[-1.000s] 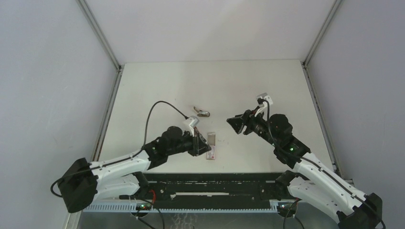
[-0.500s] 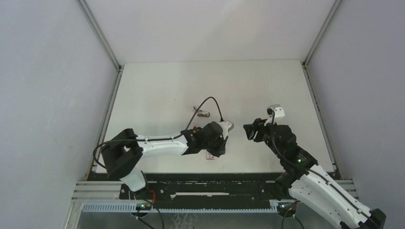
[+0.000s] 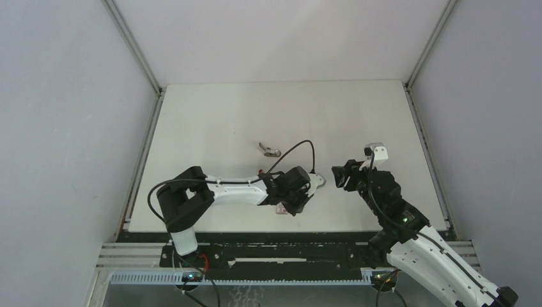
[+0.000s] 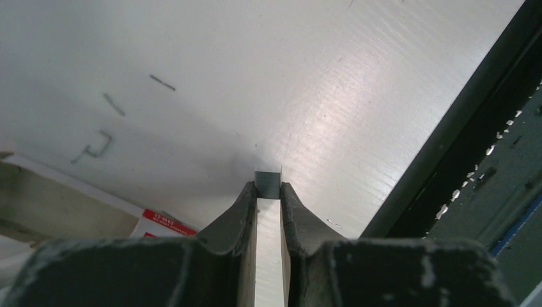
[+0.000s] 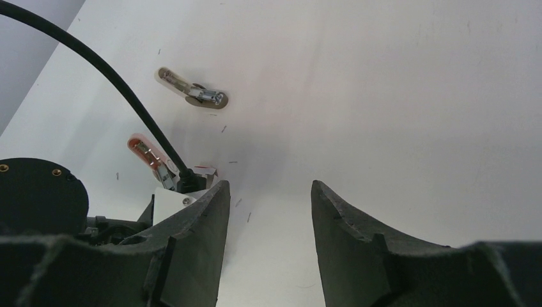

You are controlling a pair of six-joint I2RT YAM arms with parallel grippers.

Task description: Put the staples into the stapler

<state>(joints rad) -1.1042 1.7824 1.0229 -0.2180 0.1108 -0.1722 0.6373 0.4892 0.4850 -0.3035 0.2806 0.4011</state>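
The staples box (image 4: 161, 220), white with red print, lies at the lower left of the left wrist view. In the top view it (image 3: 280, 209) is mostly hidden under my left gripper (image 3: 298, 197). My left gripper (image 4: 268, 187) is shut on a short silver strip of staples (image 4: 268, 178), held just above the table. The stapler (image 3: 270, 151), small and silver, lies further back on the table; it also shows in the right wrist view (image 5: 193, 93). My right gripper (image 3: 338, 174) is open and empty to the right of the left gripper (image 5: 270, 187).
Loose single staples (image 4: 96, 146) are scattered on the white table beside the box. The table's dark front rail (image 4: 447, 160) runs close to the left gripper. The left wrist cable (image 5: 121, 89) arcs above the table. A small reddish-tipped piece (image 5: 146, 155) lies by that cable.
My left arm has swung right over the box and its gripper now sits at the box's right side. My right gripper has drawn back to the right.
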